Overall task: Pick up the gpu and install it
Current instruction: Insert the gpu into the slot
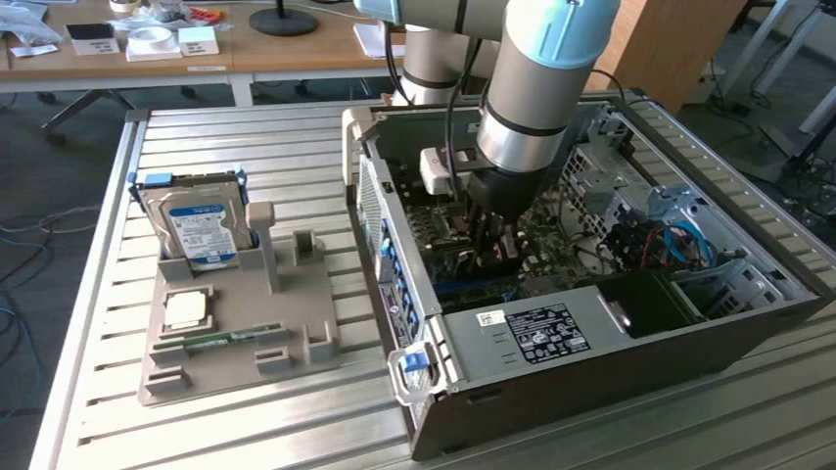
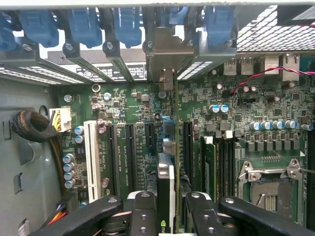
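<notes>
Install step: my gripper (image 2: 170,209) pinches the gpu (image 2: 166,179) edge-on inside the pc case (image 1: 588,392), right over a mobo (image 2: 123,98) slot. IMO seating needs a straight, even push w/ card edge kept aligned.

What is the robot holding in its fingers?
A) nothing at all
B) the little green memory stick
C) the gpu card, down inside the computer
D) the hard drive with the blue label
C: the gpu stands edge-on between the fingers, above the motherboard; the hard drive sits outside in its holder.
</notes>
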Robot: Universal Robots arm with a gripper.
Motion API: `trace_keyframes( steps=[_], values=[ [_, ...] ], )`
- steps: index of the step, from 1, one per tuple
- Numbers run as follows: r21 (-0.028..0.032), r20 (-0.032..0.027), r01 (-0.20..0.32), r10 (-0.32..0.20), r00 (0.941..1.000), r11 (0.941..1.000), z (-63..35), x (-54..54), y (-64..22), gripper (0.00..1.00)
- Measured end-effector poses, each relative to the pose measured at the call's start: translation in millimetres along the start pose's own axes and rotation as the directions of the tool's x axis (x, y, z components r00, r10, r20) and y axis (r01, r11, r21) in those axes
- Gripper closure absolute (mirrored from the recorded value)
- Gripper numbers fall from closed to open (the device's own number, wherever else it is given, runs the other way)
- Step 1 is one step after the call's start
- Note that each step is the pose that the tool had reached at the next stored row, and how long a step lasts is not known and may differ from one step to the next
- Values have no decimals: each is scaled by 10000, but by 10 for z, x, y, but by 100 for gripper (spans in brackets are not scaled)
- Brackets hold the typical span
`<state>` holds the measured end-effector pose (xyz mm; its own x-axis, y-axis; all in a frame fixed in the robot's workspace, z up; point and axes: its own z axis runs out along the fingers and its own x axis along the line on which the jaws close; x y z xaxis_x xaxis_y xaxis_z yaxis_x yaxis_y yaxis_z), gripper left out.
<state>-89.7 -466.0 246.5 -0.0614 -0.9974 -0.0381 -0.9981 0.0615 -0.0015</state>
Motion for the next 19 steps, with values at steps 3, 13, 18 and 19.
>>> trace_keyframes(
  steps=[3, 13, 18, 19],
  values=[
    [-1, -1, 0, 0, 10000, 10000, -2, 1, 0, 73],
    [-5, -2, 206, -206, 9998, 9998, -2, 0, 3, 73],
    [-5, -3, 205, -205, 9998, 9998, -2, -9, 3, 73],
    [-5, -3, 205, -205, 9998, 9998, -1, -12, 4, 73]
  ],
)
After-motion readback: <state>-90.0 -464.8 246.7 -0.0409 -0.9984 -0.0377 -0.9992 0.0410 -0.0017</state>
